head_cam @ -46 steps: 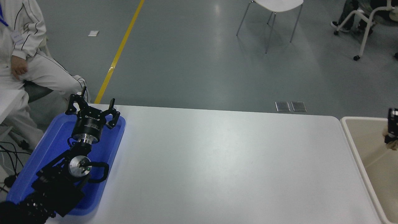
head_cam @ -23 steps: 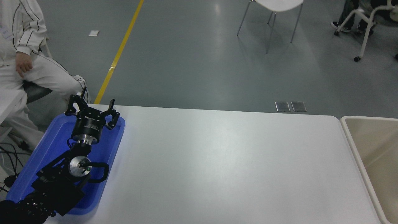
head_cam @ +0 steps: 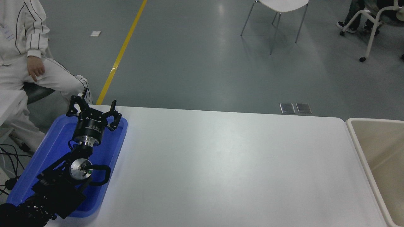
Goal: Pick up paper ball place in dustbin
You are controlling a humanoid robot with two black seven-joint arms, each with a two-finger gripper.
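Note:
The cream-beige dustbin (head_cam: pixel 359 142) stands off the table's right end, cut by the picture's right edge; the part of its inside that shows holds nothing. The paper ball is out of view. My left gripper (head_cam: pixel 94 105) is parked over the blue tray at the lower left, its fingers spread open and holding nothing. My right arm and gripper do not show in the head view.
A shallow blue tray (head_cam: pixel 50 148) lies at the table's left end under my left arm. A person in white clothes (head_cam: pixel 28 56) sits beyond the far left corner. Chairs (head_cam: pixel 277 12) stand on the grey floor behind the white table (head_cam: pixel 221 167).
A second ago my right gripper hung over the dustbin at the right edge with the paper ball below it; it has since left the picture. The person's hand shifted.

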